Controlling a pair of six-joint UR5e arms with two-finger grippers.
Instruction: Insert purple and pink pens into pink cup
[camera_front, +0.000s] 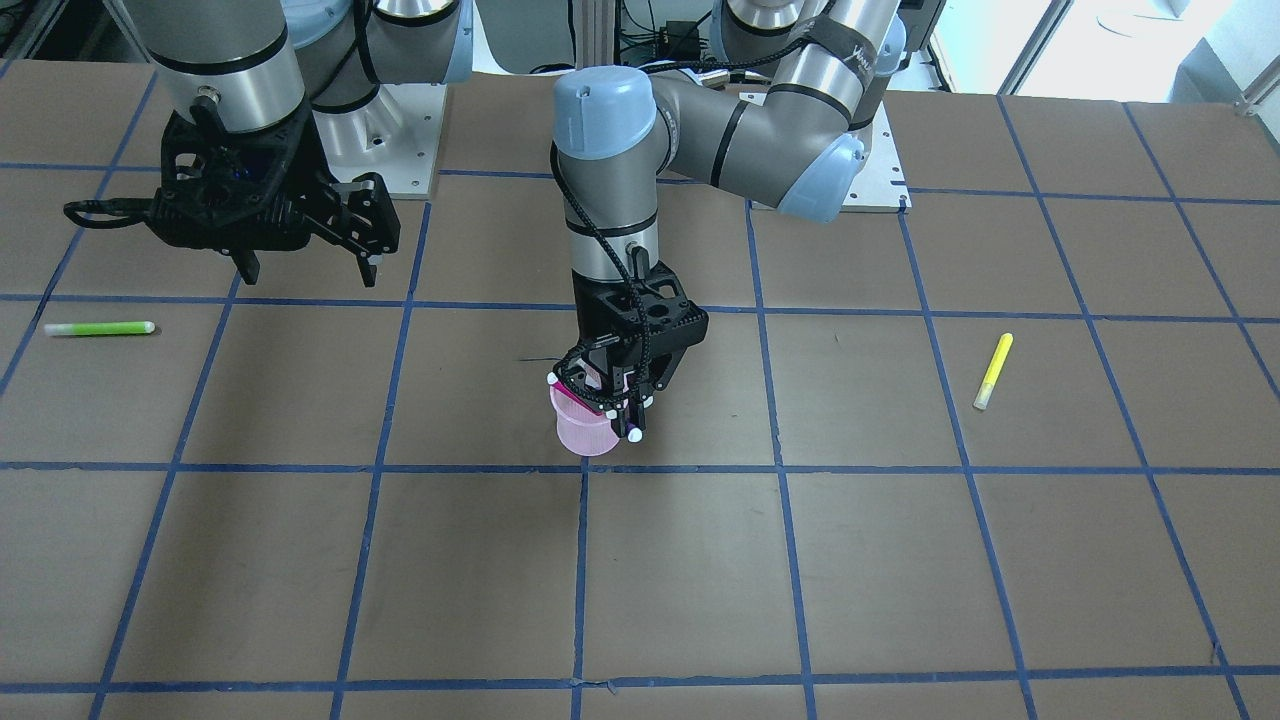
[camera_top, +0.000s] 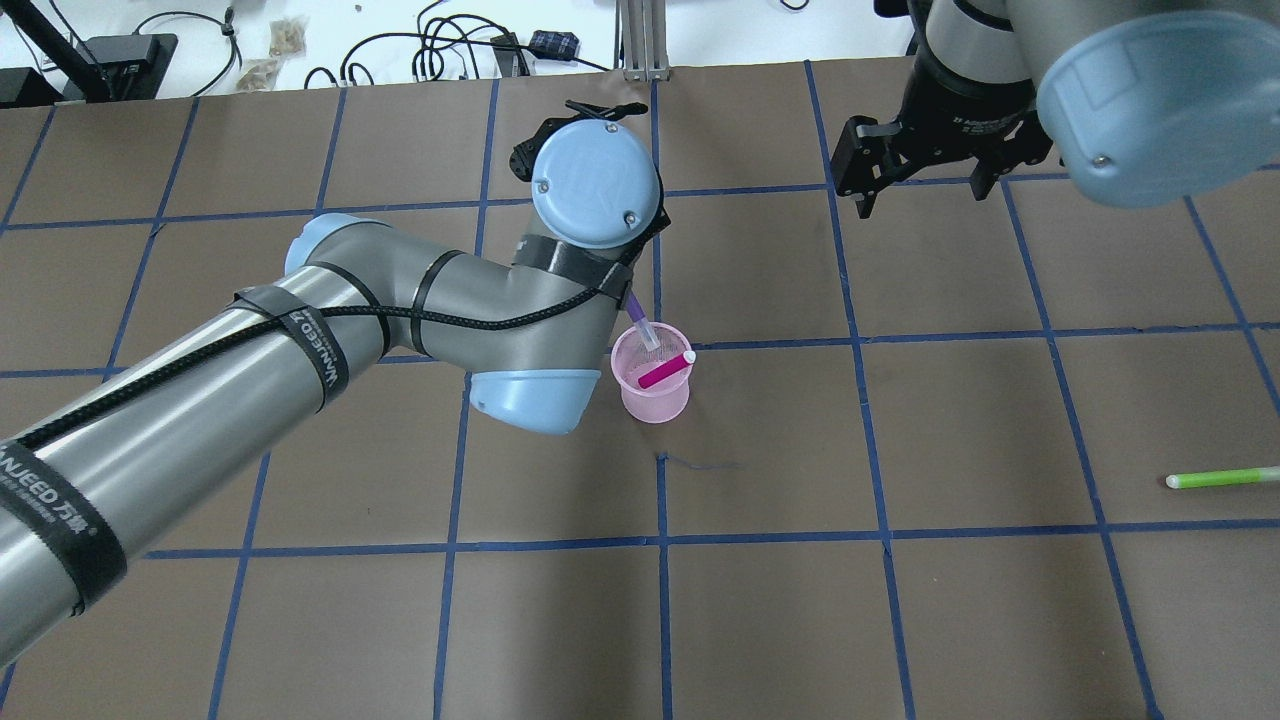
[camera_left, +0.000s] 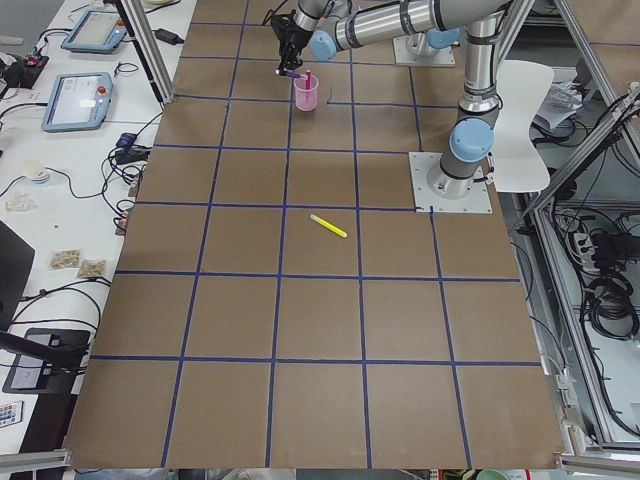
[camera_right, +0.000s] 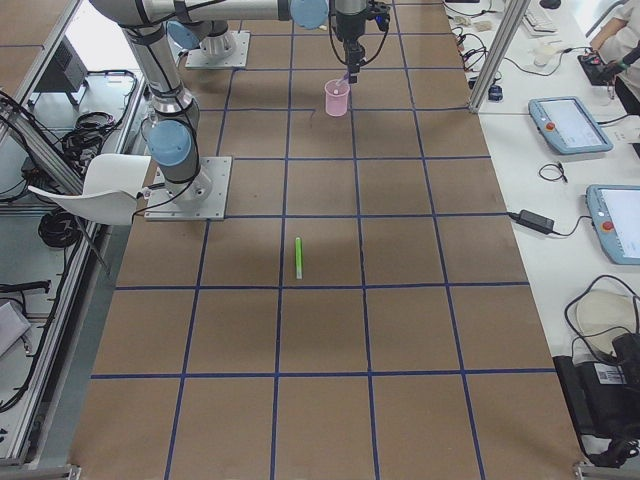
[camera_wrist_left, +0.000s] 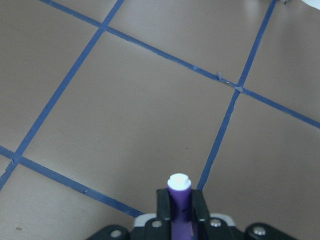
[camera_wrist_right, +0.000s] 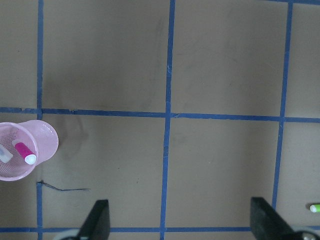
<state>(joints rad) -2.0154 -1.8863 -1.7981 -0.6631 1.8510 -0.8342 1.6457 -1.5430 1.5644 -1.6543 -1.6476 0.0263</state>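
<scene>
Purple plastic is seen between the fingers of the left claw (camera_wrist_left: 180, 206), which is pinched on the purple pen (camera_top: 637, 315). The pen is held tilted above the pink cup (camera_top: 655, 398), and its lower end is seen reaching into the cup's mouth. The pink pen (camera_top: 665, 371) is already lodged in the cup, leaned against the rim with its white cap (the upper end) just over the edge. The cup is stood upright on the desk (camera_top: 900, 600), near the middle and close to a crossing of blue tape lines. The right claw (camera_wrist_right: 182, 220) is held above the desk, well apart from the cup, with its fingers spread wide. A green pen (camera_front: 100, 328) is laid flat toward the robot's right end of the desk. A yellow pen (camera_front: 993, 371) is laid toward its left end, and both are well away from the cup.
</scene>
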